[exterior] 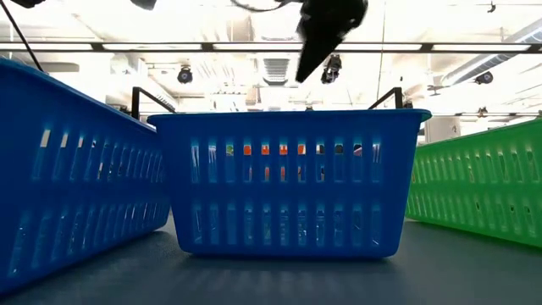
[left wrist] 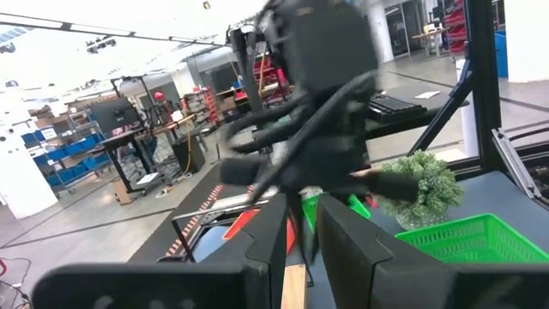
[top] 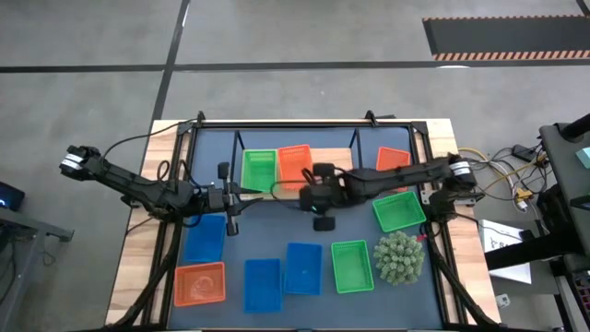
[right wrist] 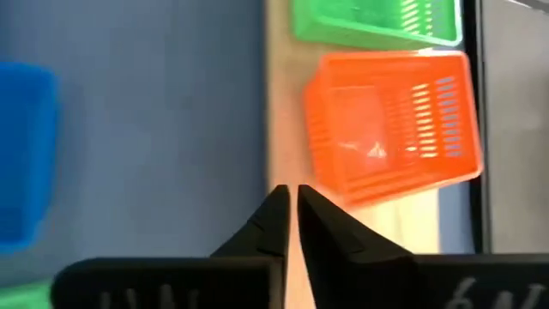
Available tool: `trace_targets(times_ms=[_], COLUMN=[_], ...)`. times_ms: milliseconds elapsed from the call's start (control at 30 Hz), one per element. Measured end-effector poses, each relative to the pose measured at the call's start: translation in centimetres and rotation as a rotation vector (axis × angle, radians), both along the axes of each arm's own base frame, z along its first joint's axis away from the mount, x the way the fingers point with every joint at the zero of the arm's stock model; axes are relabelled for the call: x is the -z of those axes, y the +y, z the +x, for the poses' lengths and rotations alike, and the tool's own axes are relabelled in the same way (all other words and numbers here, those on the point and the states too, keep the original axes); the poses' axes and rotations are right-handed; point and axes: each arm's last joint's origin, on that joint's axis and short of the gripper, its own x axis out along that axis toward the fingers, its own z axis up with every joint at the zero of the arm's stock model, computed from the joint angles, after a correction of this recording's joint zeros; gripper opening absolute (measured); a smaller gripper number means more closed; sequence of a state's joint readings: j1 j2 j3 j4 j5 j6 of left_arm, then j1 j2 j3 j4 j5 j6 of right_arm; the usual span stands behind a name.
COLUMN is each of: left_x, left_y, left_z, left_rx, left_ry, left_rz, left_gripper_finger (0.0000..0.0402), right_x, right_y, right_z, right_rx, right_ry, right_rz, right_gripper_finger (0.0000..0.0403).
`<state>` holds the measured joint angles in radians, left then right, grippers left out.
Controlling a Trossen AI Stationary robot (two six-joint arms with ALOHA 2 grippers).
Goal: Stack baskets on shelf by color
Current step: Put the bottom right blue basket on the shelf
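Note:
The light-wood shelf (top: 323,159) lies at the far side of the mat and carries a green basket (top: 259,170) and an orange-red basket (top: 294,166) side by side on their bases. Another orange-red basket (top: 392,160) sits at the far right. Green baskets (top: 398,211) (top: 352,266), blue baskets (top: 303,268) (top: 263,284) (top: 205,238) and an orange-red one (top: 200,283) stand on the mat. My left gripper (top: 238,192) hovers left of the shelf's near edge, slightly open and empty. My right gripper (top: 310,195) hangs just near of the orange-red basket (right wrist: 390,124), shut and empty.
A round spiky green plant ball (top: 398,257) sits near the right front. The two grippers face each other closely over the mat's middle; the right arm (left wrist: 322,94) fills the left wrist view. The black frame (top: 304,122) runs along the far edge.

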<state>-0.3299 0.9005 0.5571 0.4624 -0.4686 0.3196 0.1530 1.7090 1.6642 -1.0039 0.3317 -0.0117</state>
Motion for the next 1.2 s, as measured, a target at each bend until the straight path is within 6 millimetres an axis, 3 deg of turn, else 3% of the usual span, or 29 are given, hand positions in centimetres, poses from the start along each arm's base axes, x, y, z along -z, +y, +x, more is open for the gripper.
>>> trace_targets(times_ms=[100, 300, 600, 767, 1000, 1200], left_x=[0.0, 0.2, 0.4, 0.5, 0.4, 0.4], left_y=[0.0, -0.1, -0.5, -0.6, -0.5, -0.5], left_z=[0.0, 0.4, 1.5, 1.6, 1.6, 1.6], left_rx=[0.0, 0.001, 0.002, 0.002, 0.001, 0.0], left_ry=[0.0, 0.002, -0.046, -0.048, -0.056, -0.055], left_rz=[-0.001, -0.002, -0.015, -0.015, -0.017, -0.017], left_gripper_finger=[0.0052, 0.0052, 0.0052, 0.0052, 0.0052, 0.0052], right_x=[0.6, 3.7, 6.3, 6.3, 5.0, 5.4], right_y=[2.4, 6.7, 9.3, 10.3, 12.6, 14.5], right_z=[-1.8, -4.6, -6.8, -7.0, -5.6, -4.3], right_rx=[-0.013, -0.125, -0.227, -0.253, -0.314, -0.31], right_ry=[-0.036, -0.211, -0.427, -0.44, -0.462, -0.422], right_rz=[0.038, 0.109, 0.194, 0.199, 0.2, 0.213], right_gripper_finger=[0.001, 0.0009, 0.0009, 0.0009, 0.0009, 0.0009])
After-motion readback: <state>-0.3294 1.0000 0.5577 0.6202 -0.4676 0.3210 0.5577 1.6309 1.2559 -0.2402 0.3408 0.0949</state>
